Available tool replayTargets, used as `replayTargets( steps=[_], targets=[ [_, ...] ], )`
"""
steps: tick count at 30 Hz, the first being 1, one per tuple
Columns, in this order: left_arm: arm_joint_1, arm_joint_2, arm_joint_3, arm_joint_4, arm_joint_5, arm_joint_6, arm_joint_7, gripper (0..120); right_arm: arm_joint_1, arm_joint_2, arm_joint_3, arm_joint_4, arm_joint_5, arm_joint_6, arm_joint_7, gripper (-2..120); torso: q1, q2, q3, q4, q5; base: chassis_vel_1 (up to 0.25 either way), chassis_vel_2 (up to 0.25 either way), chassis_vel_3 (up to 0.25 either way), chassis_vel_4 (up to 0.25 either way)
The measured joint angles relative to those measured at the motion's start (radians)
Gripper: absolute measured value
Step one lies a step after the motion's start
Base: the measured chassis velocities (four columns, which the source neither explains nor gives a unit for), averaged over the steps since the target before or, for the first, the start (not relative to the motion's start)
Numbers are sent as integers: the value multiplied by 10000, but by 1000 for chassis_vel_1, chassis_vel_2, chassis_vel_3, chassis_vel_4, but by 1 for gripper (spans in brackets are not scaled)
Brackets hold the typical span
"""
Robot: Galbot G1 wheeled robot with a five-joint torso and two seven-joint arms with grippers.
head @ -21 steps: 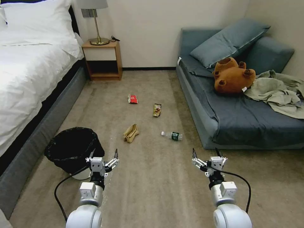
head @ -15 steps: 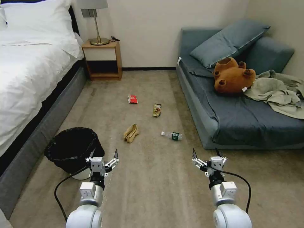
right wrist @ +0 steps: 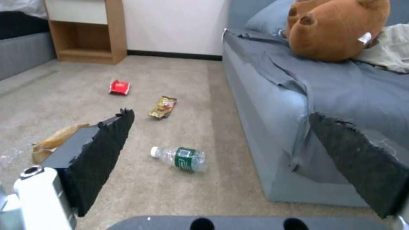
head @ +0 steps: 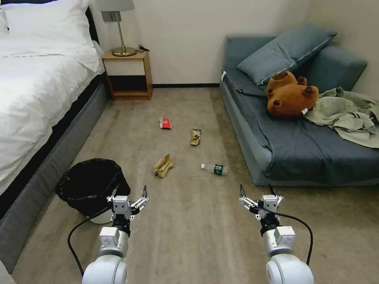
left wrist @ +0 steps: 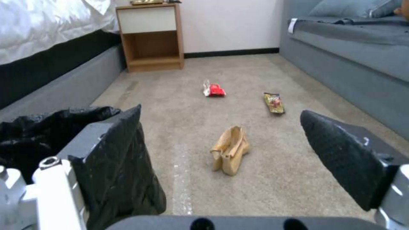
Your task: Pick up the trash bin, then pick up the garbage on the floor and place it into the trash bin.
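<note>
Covering the room between bed and sofa, carpet lies beneath both grippers' spread jaws.

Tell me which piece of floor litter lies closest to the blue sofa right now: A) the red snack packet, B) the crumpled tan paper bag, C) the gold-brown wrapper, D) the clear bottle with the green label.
D: the clear bottle lies on the carpet nearest the sofa base, while the other three pieces sit farther toward the bed side.
</note>
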State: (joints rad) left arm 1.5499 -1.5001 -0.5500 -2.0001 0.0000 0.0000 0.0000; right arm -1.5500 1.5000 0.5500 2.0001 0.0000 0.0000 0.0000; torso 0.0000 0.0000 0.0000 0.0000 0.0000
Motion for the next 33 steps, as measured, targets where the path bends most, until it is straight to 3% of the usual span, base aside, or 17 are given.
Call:
replayTargets(
  steps=[3, 8, 11, 14, 16, 24, 26, 30, 33],
  targets=[
    [-5, 8, -1, 0, -23, 3, -6, 100, 0, 0, 0, 0, 1, 0, 0, 100, 0, 0, 0, 0, 0, 0, 0, 0, 0],
    [-245, 405, -248, -134, -754, 519, -336, 100, -58, -250, -2, 305, 582, -487, 306, 100, 0, 0, 0, 1, 0, 0, 0, 0, 0],
    [-612, 999, -608, -342, -1871, 1321, -832, 100, -196, -705, 0, 890, 1654, -1440, 915, 100, 0, 0, 0, 0, 0, 0, 0, 0, 0],
    [-709, 1162, -705, -404, -2175, 1545, -967, 100, -238, -844, 1, 1064, 1965, -1717, 1091, 100, 0, 0, 0, 0, -1, 0, 0, 0, 0],
    [-1031, 1680, -1024, -584, -3140, 2246, -1397, 100, -370, -1286, 5, 1629, 3007, -2646, 1680, 100, 0, 0, 0, 0, 0, 0, 0, 0, 0],
    [-1602, 2613, -1590, -909, -4885, 3503, -2171, 100, -595, -2064, 15, 2619, 4818, -4252, 2698, 100, 0, 0, 1, 0, -1, 0, 0, 0, 0],
    [-1860, 3030, -1848, -1052, -5662, 4051, -2515, 100, -693, -2400, 19, 3041, 5594, -4938, 3133, 100, 0, 0, 0, 1, -1, 0, 0, 0, 0],
    [-2071, 3381, -2055, -1177, -6314, 4521, -2806, 100, -774, -2690, 22, 3416, 6276, -5538, 3514, 100, 0, 0, 1, 0, -2, 0, 0, 0, 0],
    [-2445, 3986, -2428, -1386, -7445, 5336, -3307, 100, -492, -3233, -113, 3435, 7265, -6050, 3976, 100, 1, 0, 1, 0, -1, 0, 0, 0, 0]
  ],
)
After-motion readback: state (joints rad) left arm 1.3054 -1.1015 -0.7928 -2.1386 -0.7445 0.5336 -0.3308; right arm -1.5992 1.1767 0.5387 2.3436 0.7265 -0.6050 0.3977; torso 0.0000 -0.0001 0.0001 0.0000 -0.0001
